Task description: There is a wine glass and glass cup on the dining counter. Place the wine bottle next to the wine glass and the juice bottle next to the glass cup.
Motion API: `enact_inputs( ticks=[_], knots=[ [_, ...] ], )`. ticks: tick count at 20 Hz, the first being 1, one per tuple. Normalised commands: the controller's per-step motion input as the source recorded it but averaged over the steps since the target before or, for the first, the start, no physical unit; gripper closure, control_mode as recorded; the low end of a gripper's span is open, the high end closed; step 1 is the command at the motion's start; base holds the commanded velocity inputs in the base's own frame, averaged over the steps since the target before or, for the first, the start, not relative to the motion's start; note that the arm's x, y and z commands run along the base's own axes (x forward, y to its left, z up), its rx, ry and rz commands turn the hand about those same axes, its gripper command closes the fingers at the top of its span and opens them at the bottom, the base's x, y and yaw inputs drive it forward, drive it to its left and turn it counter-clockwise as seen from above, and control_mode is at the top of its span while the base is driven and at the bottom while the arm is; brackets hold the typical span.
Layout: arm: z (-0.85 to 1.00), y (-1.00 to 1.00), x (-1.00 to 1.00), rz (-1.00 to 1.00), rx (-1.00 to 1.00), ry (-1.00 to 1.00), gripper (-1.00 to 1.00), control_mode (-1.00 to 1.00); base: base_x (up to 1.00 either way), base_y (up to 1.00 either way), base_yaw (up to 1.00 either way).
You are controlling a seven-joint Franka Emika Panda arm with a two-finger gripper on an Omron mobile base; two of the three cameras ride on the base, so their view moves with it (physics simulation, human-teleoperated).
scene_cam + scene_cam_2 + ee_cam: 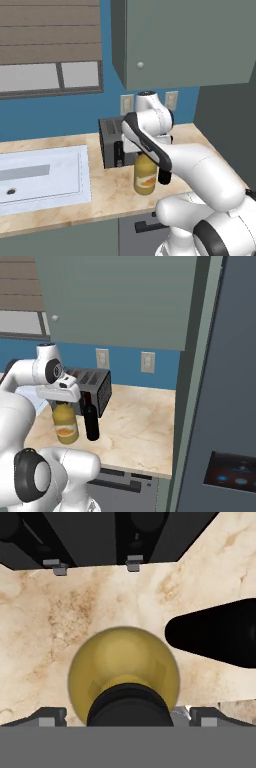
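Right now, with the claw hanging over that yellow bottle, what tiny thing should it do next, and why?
Probably close the gripper on the juice bottle. In the hand view the black cap sits centred between the fingertips, which stand apart on either side, so the jaws look lined up. The wine bottle stands just beside it, so a straight squeeze seems safest.

Base views flank the worktop (105, 192); hand view looks down.

The worktop (105, 192) carries the toaster (111, 142), the juice bottle (145, 176) under the jaws, and the wine bottle (91, 423) just beside them.
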Motion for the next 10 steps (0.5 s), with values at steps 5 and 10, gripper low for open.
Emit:
enact_inputs(
  ticks=[5, 10],
  knots=[
    [-0.2, 0.01, -0.07, 0.0, -0.07, 0.0, 1.0, -1.0, 0.0, 0.0, 0.0],
    [-0.2, 0.0, -0.05, 0.0, -0.07, 0.01, 1.0, -1.0, 0.0, 0.0, 0.0]
  ],
)
